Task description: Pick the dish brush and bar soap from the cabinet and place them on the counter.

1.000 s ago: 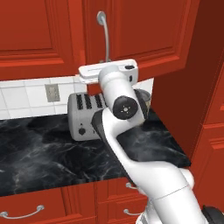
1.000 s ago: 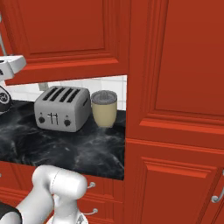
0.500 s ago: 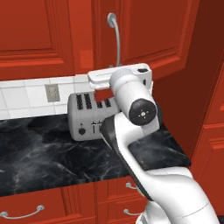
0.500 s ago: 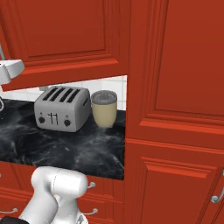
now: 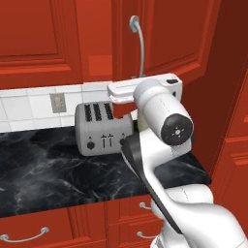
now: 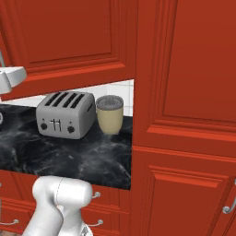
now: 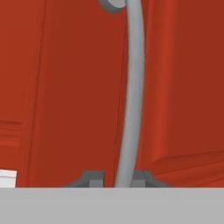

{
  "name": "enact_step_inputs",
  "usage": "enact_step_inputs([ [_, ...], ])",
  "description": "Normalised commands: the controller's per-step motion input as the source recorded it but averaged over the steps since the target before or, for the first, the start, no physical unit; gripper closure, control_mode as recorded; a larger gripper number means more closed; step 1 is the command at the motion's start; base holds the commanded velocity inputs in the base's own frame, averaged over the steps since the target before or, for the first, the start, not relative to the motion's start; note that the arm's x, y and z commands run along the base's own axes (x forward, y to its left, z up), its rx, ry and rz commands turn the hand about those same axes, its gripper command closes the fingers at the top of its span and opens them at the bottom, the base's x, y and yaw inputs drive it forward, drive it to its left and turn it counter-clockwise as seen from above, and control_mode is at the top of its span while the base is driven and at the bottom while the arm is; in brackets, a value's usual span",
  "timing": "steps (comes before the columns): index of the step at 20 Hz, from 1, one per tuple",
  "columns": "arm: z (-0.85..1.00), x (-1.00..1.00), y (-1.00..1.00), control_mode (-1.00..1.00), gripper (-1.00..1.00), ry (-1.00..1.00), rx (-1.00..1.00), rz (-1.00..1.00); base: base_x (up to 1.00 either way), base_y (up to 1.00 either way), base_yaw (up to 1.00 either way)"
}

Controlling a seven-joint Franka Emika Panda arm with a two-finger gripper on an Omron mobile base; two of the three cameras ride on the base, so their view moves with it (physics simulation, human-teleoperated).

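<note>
The red cabinet door hangs ajar above the counter, swung a little outward. Its curved silver handle runs down into my gripper, which is shut on the handle's lower end. In the hand view the handle passes down between the two dark fingertips, with the gripper closed around it against the red door panel. The white hand also pokes in at the left edge of the right base view. The dish brush and the bar soap are hidden behind the door.
A silver four-slot toaster stands on the black counter under the cabinet, with a beige lidded cup beside it. A tall red cabinet column closes off the right. Red drawers lie below the counter.
The cabinet door has swung further outward, its handle shifting right. My hand and elbow moved right with it, still gripping the handle.
</note>
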Motion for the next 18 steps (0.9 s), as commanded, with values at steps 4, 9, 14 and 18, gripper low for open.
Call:
enact_step_inputs([
  [4, 0.03, -0.50, -0.19, -1.00, 1.00, 0.01, 0.00, 0.01, 0.00, 0.00, 0.00],
  [9, 0.04, -0.42, -0.13, -1.00, -1.00, 0.01, 0.00, 0.00, 0.00, 0.00, 0.00],
  [14, 0.00, -0.02, 0.00, -1.00, -1.00, 0.00, 0.00, 0.00, 0.00, 0.00, 0.00],
  [18, 0.04, -0.46, -0.15, -1.00, -1.00, -0.02, 0.00, -0.01, 0.00, 0.00, 0.00],
])
